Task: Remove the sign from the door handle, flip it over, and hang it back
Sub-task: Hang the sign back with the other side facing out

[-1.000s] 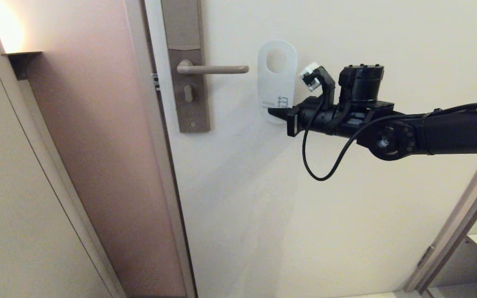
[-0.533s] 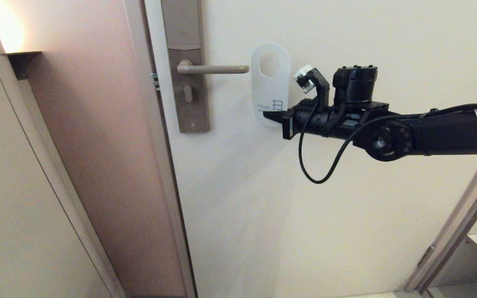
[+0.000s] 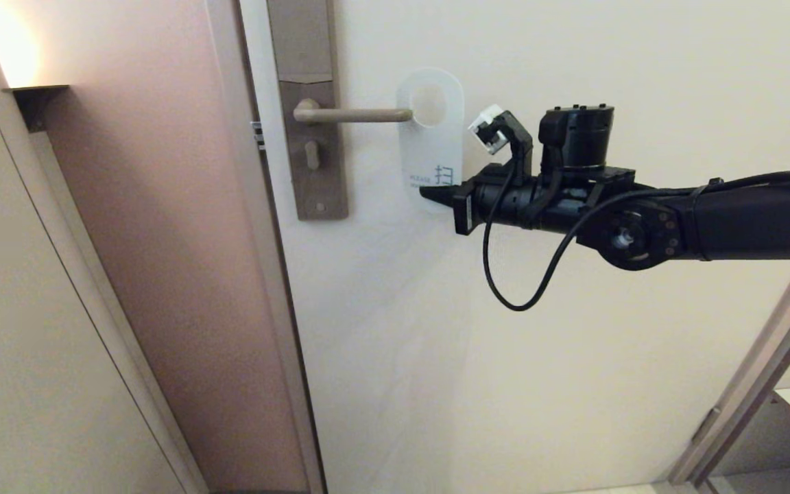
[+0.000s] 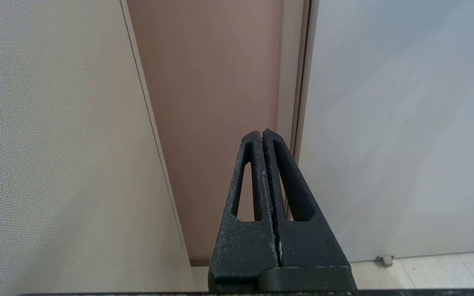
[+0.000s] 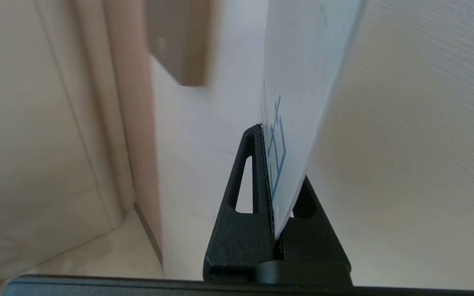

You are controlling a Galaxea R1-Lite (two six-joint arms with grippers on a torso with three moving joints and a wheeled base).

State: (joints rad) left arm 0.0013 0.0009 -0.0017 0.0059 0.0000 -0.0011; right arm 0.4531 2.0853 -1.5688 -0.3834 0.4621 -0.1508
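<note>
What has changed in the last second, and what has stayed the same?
The right gripper, shut on the lower end of the sign, carried it leftward, so the tip of the door handle now reaches the sign's oval hole. The white side faces out as before. The door handle did not move, and the left gripper stayed shut and parked.

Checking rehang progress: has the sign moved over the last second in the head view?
Yes. The sign, pinched in the right gripper, has slid left toward the door handle; its hole now sits at the lever's tip, where earlier a gap showed.
</note>
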